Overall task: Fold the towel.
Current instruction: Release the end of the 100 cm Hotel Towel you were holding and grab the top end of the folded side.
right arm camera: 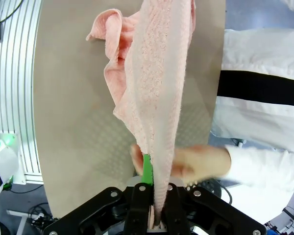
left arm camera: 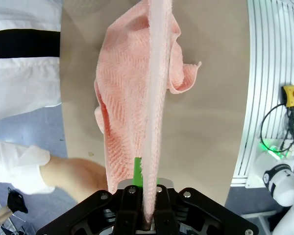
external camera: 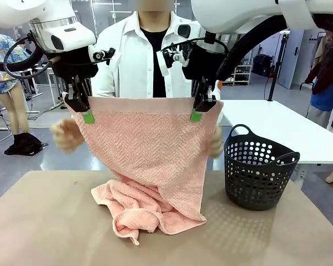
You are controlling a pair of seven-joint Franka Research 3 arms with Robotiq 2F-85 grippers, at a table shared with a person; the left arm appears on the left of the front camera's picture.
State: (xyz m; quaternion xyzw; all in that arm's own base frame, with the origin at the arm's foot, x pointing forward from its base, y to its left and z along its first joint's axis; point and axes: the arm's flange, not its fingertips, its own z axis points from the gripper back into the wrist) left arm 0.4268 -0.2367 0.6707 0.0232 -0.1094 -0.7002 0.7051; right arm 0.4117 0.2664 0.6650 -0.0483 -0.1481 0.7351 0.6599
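The salmon-pink towel point(external camera: 150, 149) hangs spread between my two grippers, its top band stretched level and its lower end bunched on the table. My left gripper point(external camera: 87, 114) is shut on the top left corner, and my right gripper point(external camera: 196, 113) is shut on the top right corner. In the left wrist view the towel point(left arm camera: 137, 98) runs edge-on from between my fingers point(left arm camera: 136, 176) down to the tabletop. The right wrist view shows the same cloth point(right arm camera: 157, 88) pinched beside a green pad point(right arm camera: 147, 169). The person's hands point(external camera: 66, 136) hover behind the towel at both sides.
A dark perforated basket point(external camera: 259, 166) stands on the table point(external camera: 44, 221) to the right of the towel. A person in a white shirt stands at the far edge. A white table point(external camera: 283, 124) lies beyond on the right.
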